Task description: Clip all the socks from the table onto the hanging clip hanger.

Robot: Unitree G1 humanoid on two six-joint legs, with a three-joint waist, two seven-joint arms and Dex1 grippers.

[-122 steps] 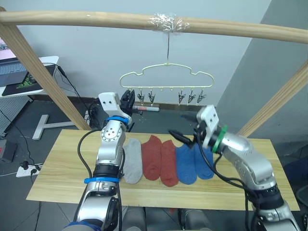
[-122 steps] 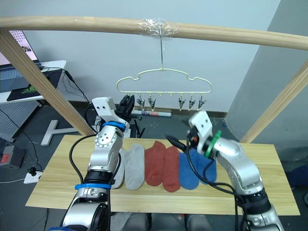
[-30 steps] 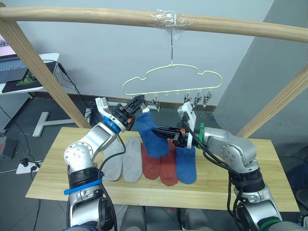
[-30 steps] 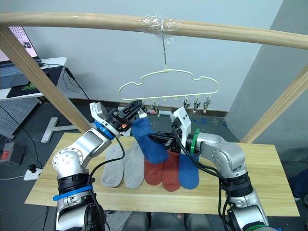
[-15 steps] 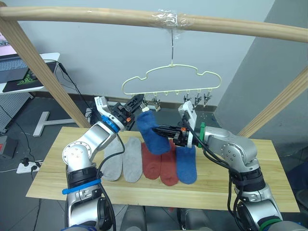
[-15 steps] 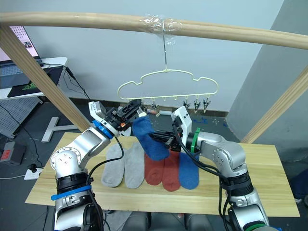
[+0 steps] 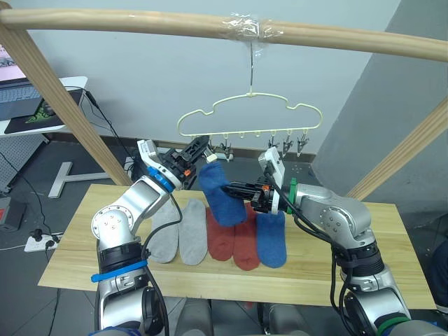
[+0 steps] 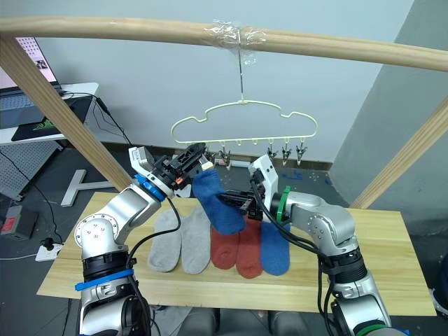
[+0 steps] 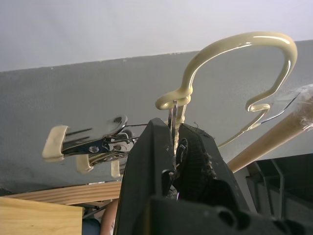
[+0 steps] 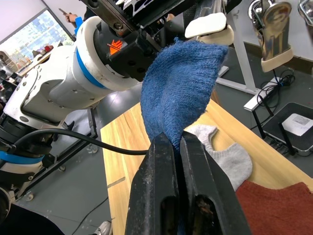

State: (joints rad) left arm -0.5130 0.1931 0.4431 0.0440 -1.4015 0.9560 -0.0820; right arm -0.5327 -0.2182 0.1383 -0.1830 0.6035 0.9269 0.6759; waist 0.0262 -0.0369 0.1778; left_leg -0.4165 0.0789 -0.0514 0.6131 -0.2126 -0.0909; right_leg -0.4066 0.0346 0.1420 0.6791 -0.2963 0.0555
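My left gripper (image 7: 201,147) is shut on the handles of the leftmost clip (image 9: 172,115) of the pale yellow clip hanger (image 7: 248,112). My right gripper (image 10: 177,139) is shut on a blue sock (image 7: 221,199) and holds it up above the table (image 7: 70,259). The sock's upper edge reaches that clip's cream pads (image 10: 208,24); I cannot tell if the clip bites it. On the table lie two grey socks (image 7: 178,234), two rust red socks (image 7: 234,241) and another blue sock (image 7: 270,238), side by side.
The hanger hangs by its hook from a thick wooden pole (image 7: 140,21), with slanted wooden posts (image 7: 63,105) at both sides. Several free clips (image 7: 287,145) hang along the hanger's right half. A desk with a laptop (image 7: 28,105) stands at the back left.
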